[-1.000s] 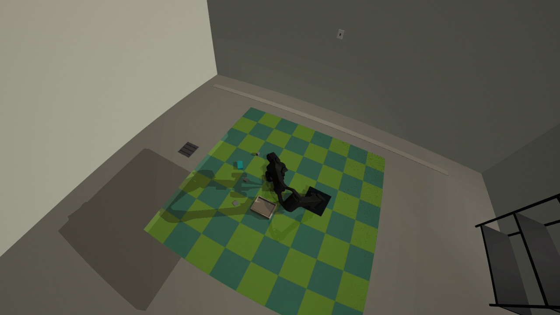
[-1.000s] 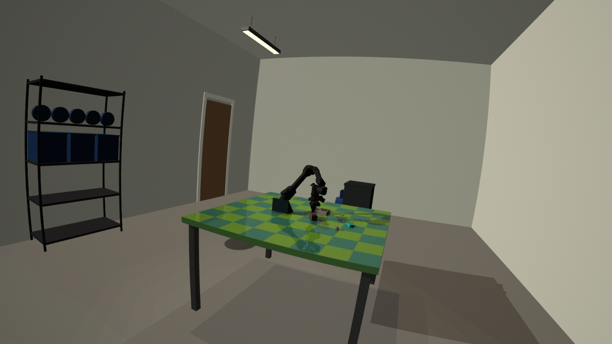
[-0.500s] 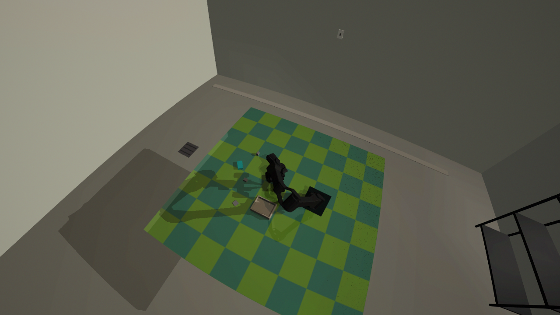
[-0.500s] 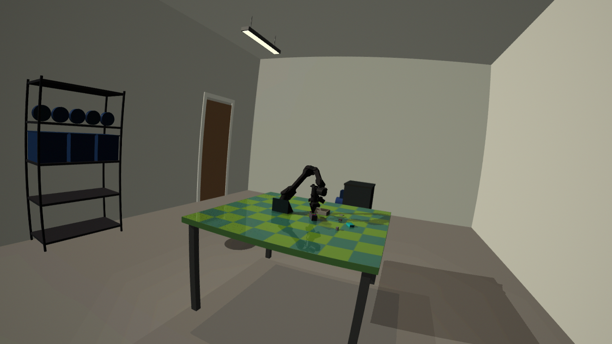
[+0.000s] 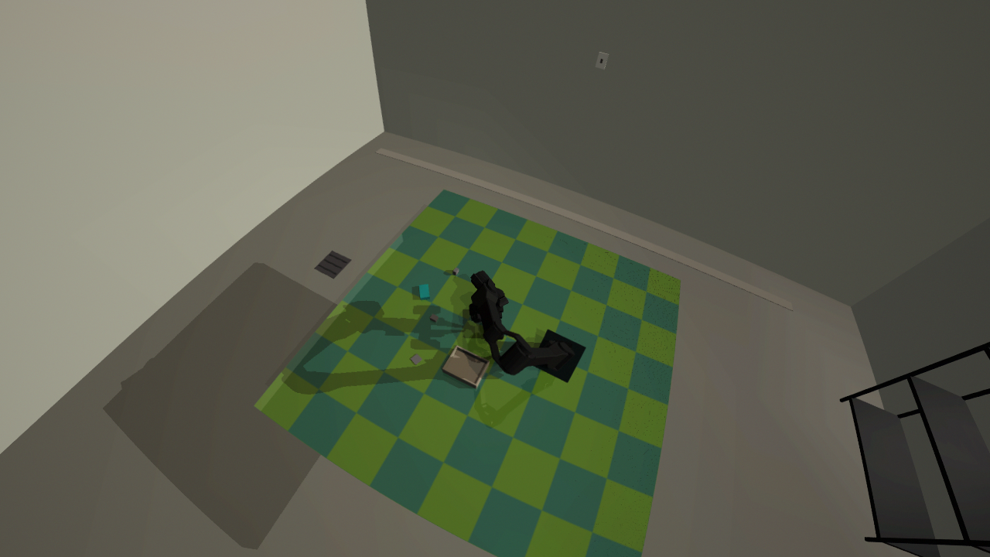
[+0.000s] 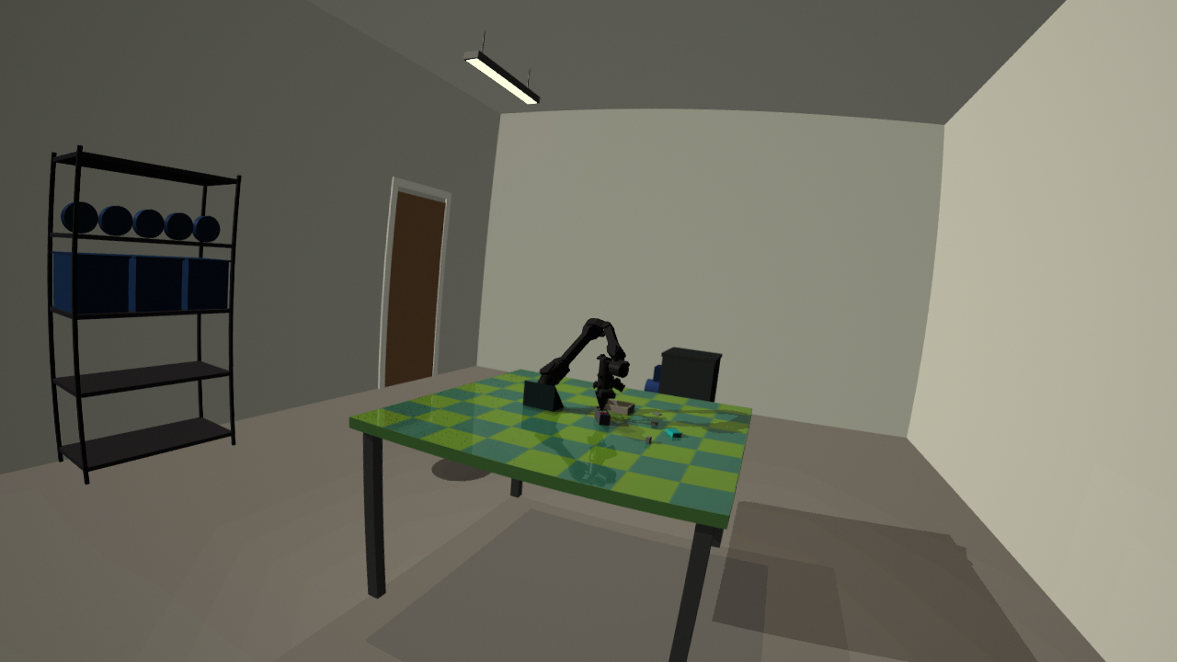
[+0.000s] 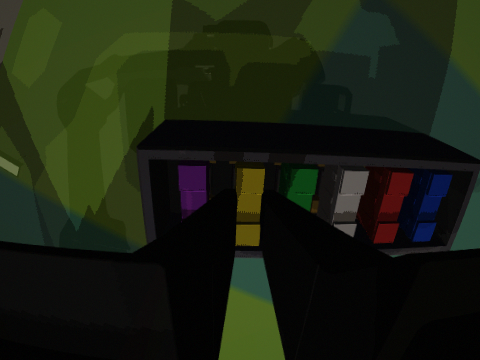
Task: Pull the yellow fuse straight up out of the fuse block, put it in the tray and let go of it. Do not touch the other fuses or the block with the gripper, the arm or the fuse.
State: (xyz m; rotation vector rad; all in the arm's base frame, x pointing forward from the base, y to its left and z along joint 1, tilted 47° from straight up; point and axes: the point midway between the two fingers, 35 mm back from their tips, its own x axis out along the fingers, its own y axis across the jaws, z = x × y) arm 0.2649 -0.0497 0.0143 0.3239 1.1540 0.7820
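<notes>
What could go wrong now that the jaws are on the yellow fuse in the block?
1. The yellow fuse sits close between the purple fuse and the green fuse; the gripper fingers flank it tightly, so any sideways drift on the lift could brush a neighbour.
2. A tilted pull could scrape the fuse block.
3. The tray lies near the arm's base; the fuse could slip on the way there.

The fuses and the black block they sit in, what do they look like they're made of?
The yellow fuse, gripped between the gripper fingers, and its neighbours look like moulded plastic: flat, solid colours with squared edges and no shine. The fuse block is probably matt black plastic too, a plain dark shell without glints. The dim light leaves this open.
</notes>
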